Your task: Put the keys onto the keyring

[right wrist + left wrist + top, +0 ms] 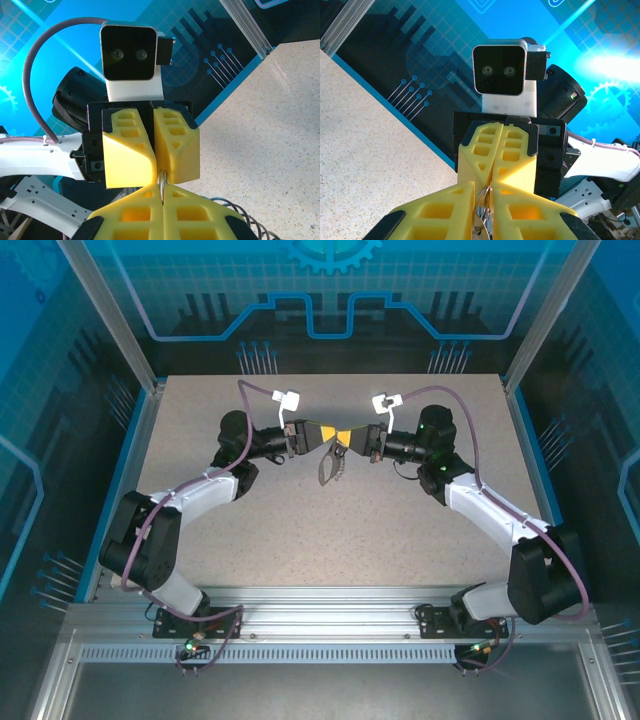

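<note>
A blue-lit enclosure [330, 300] surrounds the workspace. Its back and side panels are printed with circuit lines and cog shapes, and slanted aluminium posts [108, 315] stand at the far corners. The table [250, 540] is a speckled beige slab. A grooved aluminium rail [330, 625] runs along its near edge and carries both arm bases.

The left arm [190, 500] and the right arm [490, 505] bend in from the near corners. They meet tip to tip over the table's middle, somewhat toward the far edge.

The left gripper [325, 431] has its yellow fingers [435, 212] drawn in to a narrow slit. Thin silvery rings [482, 202] are caught in that slit. The right gripper [353, 434] faces it with its fingers [125, 217] pressed flat together, seam to seam. A fine wire loop [162, 179] sits just where the two pairs of tips meet, and the right one also nips it.

The keyring [329, 468] hangs in the air just below that meeting point, clear of the table top. It is a dark loop with small bright pieces that are too small to tell apart. In the right wrist view, more silvery wire coils [250, 222] show beside the right gripper's lower finger.
</note>
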